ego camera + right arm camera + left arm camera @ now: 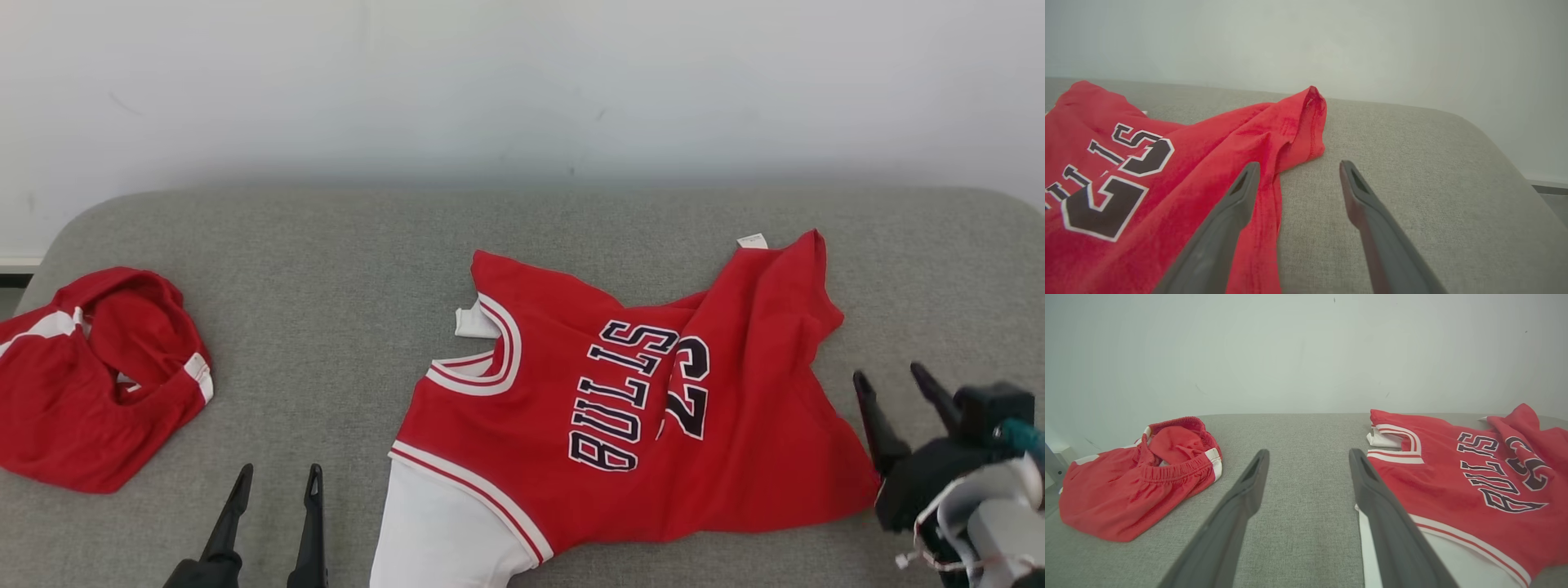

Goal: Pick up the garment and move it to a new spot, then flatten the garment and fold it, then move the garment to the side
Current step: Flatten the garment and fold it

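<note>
The garment (pixel 620 408) is a red jersey with dark lettering and white sleeves, lying rumpled on the grey cushioned surface (pixel 343 269) right of centre. It also shows in the left wrist view (pixel 1474 482) and the right wrist view (pixel 1147 179). My right gripper (pixel 891 377) hovers open just beside the jersey's right hem, fingers apart with nothing between them (pixel 1296 165). My left gripper (pixel 277 474) stands open at the front edge, left of the jersey's white sleeve, holding nothing (pixel 1308 453).
A second red garment with white trim (pixel 90 376) lies bunched at the far left of the surface (pixel 1135 477). A pale wall (pixel 522 82) rises behind the surface. Bare grey fabric lies between the two garments.
</note>
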Motion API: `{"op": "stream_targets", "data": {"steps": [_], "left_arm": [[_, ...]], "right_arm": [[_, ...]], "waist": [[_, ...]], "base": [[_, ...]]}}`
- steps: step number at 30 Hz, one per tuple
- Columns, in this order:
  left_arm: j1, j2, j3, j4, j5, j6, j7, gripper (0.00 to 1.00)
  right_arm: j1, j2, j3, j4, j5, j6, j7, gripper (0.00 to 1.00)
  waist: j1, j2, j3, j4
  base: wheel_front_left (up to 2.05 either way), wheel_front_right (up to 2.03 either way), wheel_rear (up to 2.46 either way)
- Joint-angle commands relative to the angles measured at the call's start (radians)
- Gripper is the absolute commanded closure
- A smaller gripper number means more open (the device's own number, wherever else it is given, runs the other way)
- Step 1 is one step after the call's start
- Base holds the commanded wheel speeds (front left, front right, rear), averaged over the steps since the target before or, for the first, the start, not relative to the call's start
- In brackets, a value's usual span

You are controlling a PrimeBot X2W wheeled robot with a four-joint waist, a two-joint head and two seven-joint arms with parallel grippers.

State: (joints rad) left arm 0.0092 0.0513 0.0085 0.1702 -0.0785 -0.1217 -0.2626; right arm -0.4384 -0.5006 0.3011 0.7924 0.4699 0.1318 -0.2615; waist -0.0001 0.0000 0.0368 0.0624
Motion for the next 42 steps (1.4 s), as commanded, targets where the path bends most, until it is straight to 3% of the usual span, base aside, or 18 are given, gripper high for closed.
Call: {"op": "stream_targets", "data": {"steps": [1,13,14,16,17,21,22,24,25,34,35,36,37,42], "left_arm": [[0.008,-0.001,0.001,-0.007,0.011,0.006,-0.003,0.0],[0.0,0.003,0.027,-0.021,0.031,0.011,-0.003,0.0],[0.003,0.003,0.029,-0.023,0.032,0.013,-0.003,0.0],[0.007,0.003,0.038,-0.023,0.03,0.013,-0.003,0.0],[0.01,0.002,0.039,-0.025,0.029,0.013,-0.003,0.0],[0.024,0.002,0.039,-0.032,0.031,0.018,-0.003,0.0],[0.026,0.001,0.038,-0.035,0.03,0.02,-0.003,0.0],[0.028,0.001,0.036,-0.037,0.028,0.023,-0.003,0.0],[0.03,0.001,0.034,-0.038,0.026,0.024,-0.003,0.0],[0.028,0.0,0.034,-0.031,0.02,0.023,-0.003,0.0],[0.028,0.0,0.035,-0.031,0.019,0.023,-0.003,0.0],[0.028,-0.001,0.036,-0.031,0.019,0.023,-0.003,0.0],[0.028,-0.001,0.036,-0.031,0.02,0.023,-0.003,0.0],[0.033,-0.001,0.036,-0.031,0.019,0.022,-0.003,0.0]], "right_arm": [[0.041,0.006,0.004,-0.025,0.007,-0.002,-0.004,0.0],[0.2,0.047,0.029,-0.075,0.038,-0.002,0.032,0.0],[0.208,0.049,0.028,-0.077,0.044,-0.002,0.038,0.17],[0.218,0.05,0.026,-0.081,0.052,-0.002,0.043,0.98],[0.223,0.048,0.025,-0.081,0.057,-0.002,0.046,1.0],[0.224,0.036,0.009,-0.087,0.065,-0.002,0.038,1.0],[0.223,0.03,0.001,-0.086,0.064,-0.002,0.034,0.89],[0.222,0.023,-0.016,-0.085,0.055,-0.002,0.027,0.12],[0.223,0.023,-0.022,-0.085,0.052,-0.002,0.025,0.0],[0.223,0.036,-0.032,-0.04,0.047,-0.002,0.069,0.0],[0.219,0.04,-0.026,-0.029,0.052,-0.002,0.079,0.22],[0.213,0.043,-0.02,-0.023,0.057,-0.002,0.082,0.64],[0.206,0.042,-0.014,-0.02,0.059,-0.002,0.08,1.0],[0.213,0.031,0.013,-0.034,0.075,-0.002,0.054,1.0]], "waist": [[0.0001,0.0,0.007,-0.005],[0.0001,0.0,0.006,0.017],[0.0001,0.0,0.005,0.019],[0.0001,0.0,0.002,0.02],[0.0001,0.0,0.001,0.02],[0.0001,0.0,-0.005,0.019],[0.0001,0.0,-0.006,0.018],[0.0001,0.0,-0.007,0.017],[0.0001,0.0,-0.008,0.016],[0.0001,0.0,-0.009,0.012],[0.0001,0.0,-0.009,0.011],[0.0001,0.0,-0.009,0.01],[0.0001,0.0,-0.009,0.01],[0.0001,0.0,-0.017,0.008]], "base": [[0.0,0.0,0.0],[0.0,0.0,0.0],[0.0,0.0,0.0],[0.0,0.0,0.0],[0.0,0.0,0.0],[0.0,0.0,0.0],[0.0,0.0,0.0],[0.0,0.0,0.0],[0.0,0.0,0.0],[0.0,0.0,0.0],[0.0,0.0,0.0],[0.0,0.0,0.0],[0.0,0.0,0.0],[0.0,0.0,0.0]]}}
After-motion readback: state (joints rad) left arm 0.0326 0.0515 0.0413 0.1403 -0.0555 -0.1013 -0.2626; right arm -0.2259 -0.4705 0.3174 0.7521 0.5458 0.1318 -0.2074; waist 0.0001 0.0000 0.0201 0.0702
